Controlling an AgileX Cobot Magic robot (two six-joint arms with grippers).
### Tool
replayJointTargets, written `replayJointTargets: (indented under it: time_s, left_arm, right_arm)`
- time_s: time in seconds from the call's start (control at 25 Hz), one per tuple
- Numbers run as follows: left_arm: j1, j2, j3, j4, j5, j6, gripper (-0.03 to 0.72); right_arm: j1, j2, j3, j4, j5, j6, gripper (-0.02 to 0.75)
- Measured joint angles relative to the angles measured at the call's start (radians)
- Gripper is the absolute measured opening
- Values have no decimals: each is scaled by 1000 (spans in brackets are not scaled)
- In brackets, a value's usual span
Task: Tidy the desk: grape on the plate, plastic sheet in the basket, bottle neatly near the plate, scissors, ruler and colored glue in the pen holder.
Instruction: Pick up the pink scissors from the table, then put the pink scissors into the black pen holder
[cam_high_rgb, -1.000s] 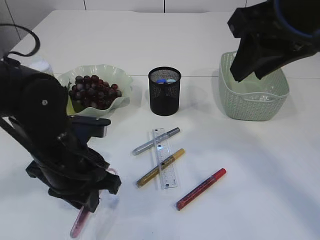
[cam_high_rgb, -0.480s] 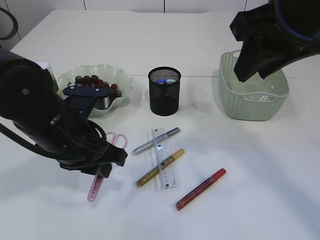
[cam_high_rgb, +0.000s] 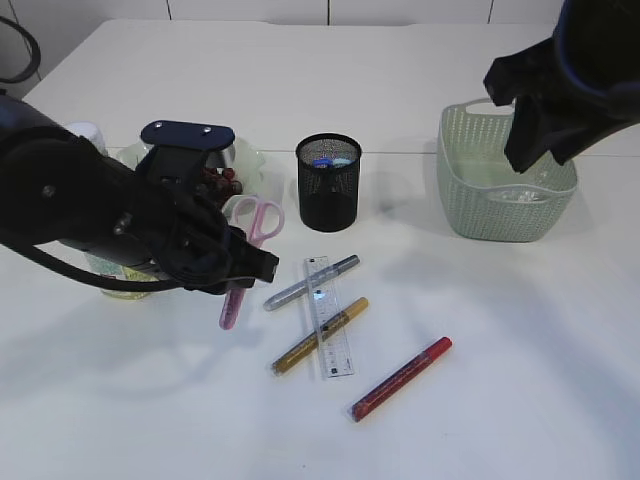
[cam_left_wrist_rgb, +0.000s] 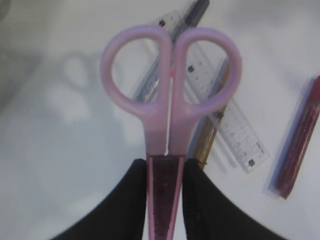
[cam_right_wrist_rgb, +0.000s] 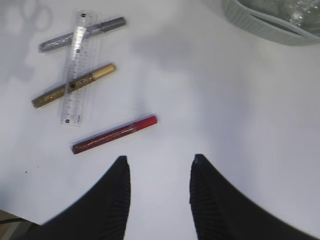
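We see the left pincer (cam_left_wrist_rgb: 165, 192) clamping the scissors (cam_left_wrist_rgb: 170, 100), blade tips hidden, while the right pincer (cam_right_wrist_rgb: 157, 172) gapes empty.

Left arm: black, bulky, reaching in from the left edge of the exterior view and lifted off the table; its gripper (cam_left_wrist_rgb: 166, 200) has both black fingers (cam_left_wrist_rgb: 135, 200) pressed against the blade end of the pink scissors (cam_left_wrist_rgb: 170, 110), handles pointing away from the wrist. Right arm: black, raised at the upper right of the exterior view; its gripper (cam_right_wrist_rgb: 159, 197) hangs in the air, fingers (cam_right_wrist_rgb: 116, 200) spread apart, nothing between them.
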Motion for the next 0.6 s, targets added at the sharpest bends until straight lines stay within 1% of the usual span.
replayJointTargets:
  time_s: [0.24, 0.6]
  left_arm:
    - [0, 0, 2, 40, -159, 0, 162]
    - [0, 0, 2, 54, -367, 0, 162]
  right_arm:
    - [-58, 31, 0, -13, 0, 0, 326]
    - [-69, 37, 0, -50, 0, 0, 326]
